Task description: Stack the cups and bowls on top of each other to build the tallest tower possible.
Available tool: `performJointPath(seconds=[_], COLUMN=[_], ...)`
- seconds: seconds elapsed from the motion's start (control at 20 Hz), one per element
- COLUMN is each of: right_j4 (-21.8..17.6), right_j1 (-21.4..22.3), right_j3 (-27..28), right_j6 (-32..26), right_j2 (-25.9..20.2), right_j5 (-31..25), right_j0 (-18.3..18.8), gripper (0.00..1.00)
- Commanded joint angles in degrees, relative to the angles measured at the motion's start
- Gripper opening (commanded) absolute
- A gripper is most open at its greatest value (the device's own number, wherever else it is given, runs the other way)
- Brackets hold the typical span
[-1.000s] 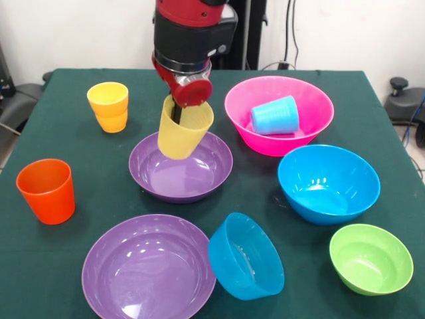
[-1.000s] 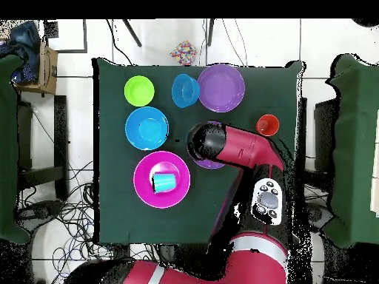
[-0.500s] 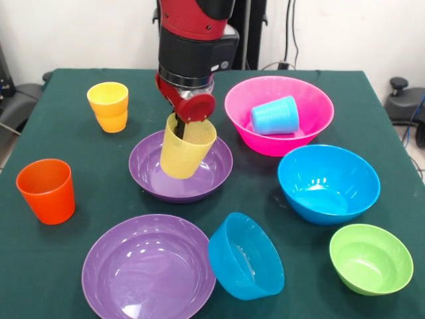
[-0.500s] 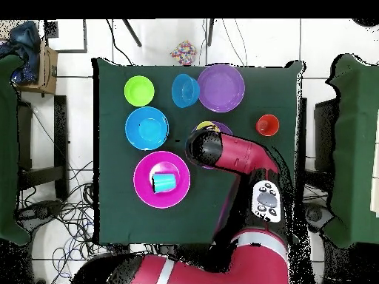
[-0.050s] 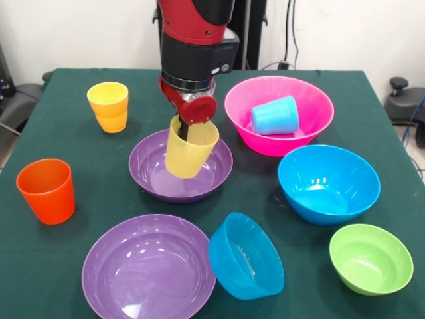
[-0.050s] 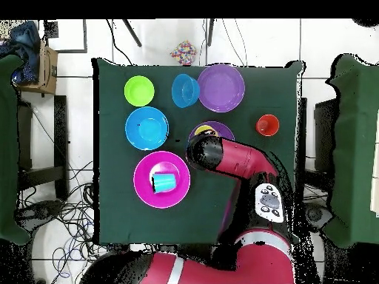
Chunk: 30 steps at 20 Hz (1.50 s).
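While I watch from the front view, the gripper hangs at upper centre of the frame with the pale cup clamped by its rim: one dark finger runs down inside the cup, red wrist parts above it. Cup is tilted, mouth up, base just over or touching the far purple bowl; I cannot tell which. Overhead, the arm covers most of that bowl, and only a sliver of the cup shows at the arm's end. Stacked amber cups stand upright at upper left of the front frame, one nested in the other. Orange cup upright at left edge, well apart from the rest. Pink bowl sits at upper right, with the light blue cup lying on its side inside it. Big blue bowl is just below the pink one, right of centre. Green bowl sits at lower right. Small blue bowl at bottom centre is tipped on its side, resting against the near purple bowl at lower left. All rest on the green cloth.
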<state>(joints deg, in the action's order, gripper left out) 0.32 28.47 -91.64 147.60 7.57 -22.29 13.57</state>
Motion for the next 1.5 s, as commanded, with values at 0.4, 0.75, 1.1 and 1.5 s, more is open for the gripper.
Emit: performJointPath(seconds=[0.4, 0.75, 1.1, 1.5], right_j4=[1.04, 0.77, -0.30, -0.69], right_j1=[-1.43, -1.70, -2.30, -3.26], right_j3=[-2.06, -1.90, 1.26, 1.58], right_j6=[2.85, 2.69, 2.22, 1.94], right_j2=[-6.74, -6.57, -3.22, -2.50], right_j5=[0.71, 0.86, -4.27, -3.80], right_j0=[0.58, 0.59, -1.99, -2.67], gripper=[0.00, 0.00, 0.00, 0.00])
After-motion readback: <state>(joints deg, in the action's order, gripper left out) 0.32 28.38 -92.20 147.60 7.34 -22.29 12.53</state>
